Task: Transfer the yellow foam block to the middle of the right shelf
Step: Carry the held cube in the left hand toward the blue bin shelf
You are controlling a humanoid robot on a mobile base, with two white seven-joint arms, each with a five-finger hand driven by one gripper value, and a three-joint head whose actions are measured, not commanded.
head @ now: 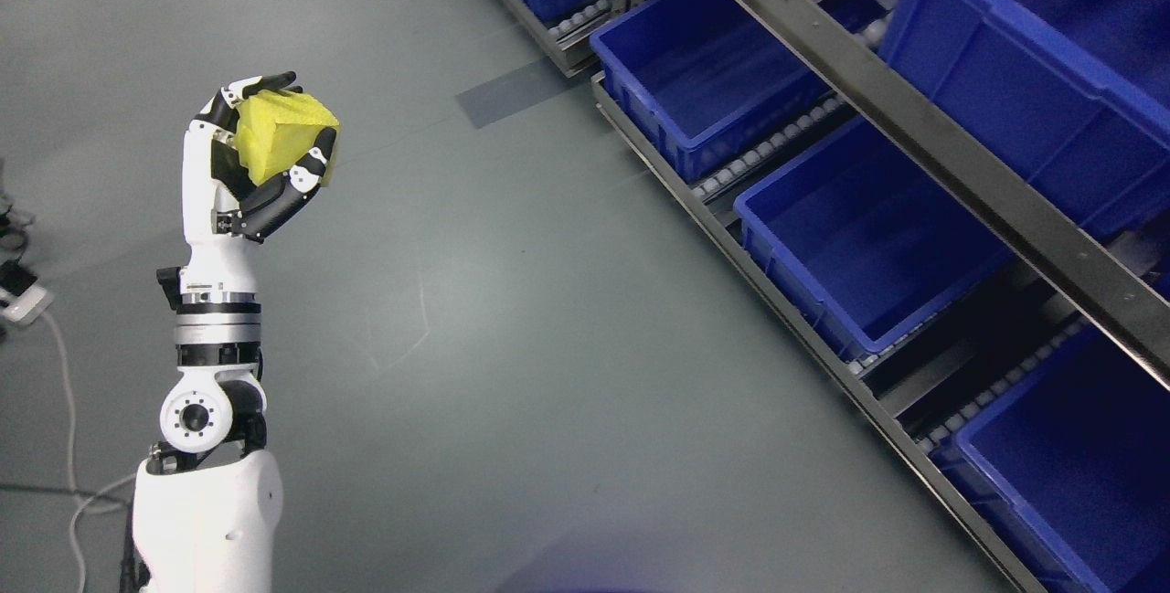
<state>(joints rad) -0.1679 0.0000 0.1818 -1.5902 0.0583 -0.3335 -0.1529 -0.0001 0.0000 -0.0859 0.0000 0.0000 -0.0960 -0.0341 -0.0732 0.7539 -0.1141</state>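
A white and black robot left hand (pixel 251 159) is raised upright over a grey-green floor (pixel 475 301), its arm rising from the lower left corner of the picture. The fingers (pixel 274 81) are curled closed around a yellow foam block (pixel 279 138): dark fingertips hook over the block's top edge, and the thumb (pixel 288 191) presses against its lower right side. The block sits in the palm, with its top and right faces showing; its back and underside are hidden by the hand.

Well apart from the hand, a metal shelf (pixel 914 145) runs diagonally across the right side of the picture, carrying open blue bins (pixel 868 237) on roller tracks. The bins at the top and right edges are cut off. A white cable (pixel 69 410) lies on the floor at the left edge, with a small device there too cropped to identify.
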